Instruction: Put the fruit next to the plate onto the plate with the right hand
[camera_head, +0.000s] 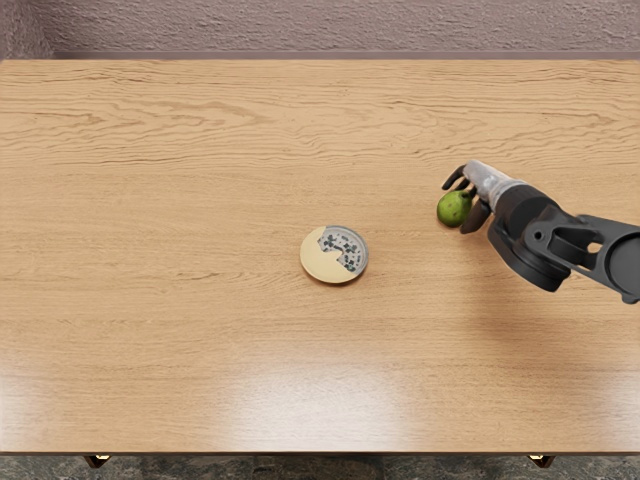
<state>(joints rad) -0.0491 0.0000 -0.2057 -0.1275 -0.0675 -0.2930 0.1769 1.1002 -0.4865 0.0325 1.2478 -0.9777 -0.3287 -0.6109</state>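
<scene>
Right hand (476, 196) on my feed sits over the right part of the table (200, 150), with its dark arm (565, 248) reaching in from the right edge of the view. The fingers (455, 178) are still open beside the pear (453, 207), one dark digit showing above it and another below, so I wouldn't call that a grip on the fruit yet. The pear is resting on the wood.

The pear is green and pokes out of the hand on its left side, toward the middle of the table. The plate (334, 254) is further left and a bit lower in the view, well apart from the pear. It's round, part cream and part grey speckle. Between the two I see only bare wood, so that's a straight open lane.

The plate sits roughly mid-table with wide wood on every side. The table's far edge runs along the wall (300, 25) at the top and the near edge along the bottom, both well away from hand, pear and plate.
</scene>
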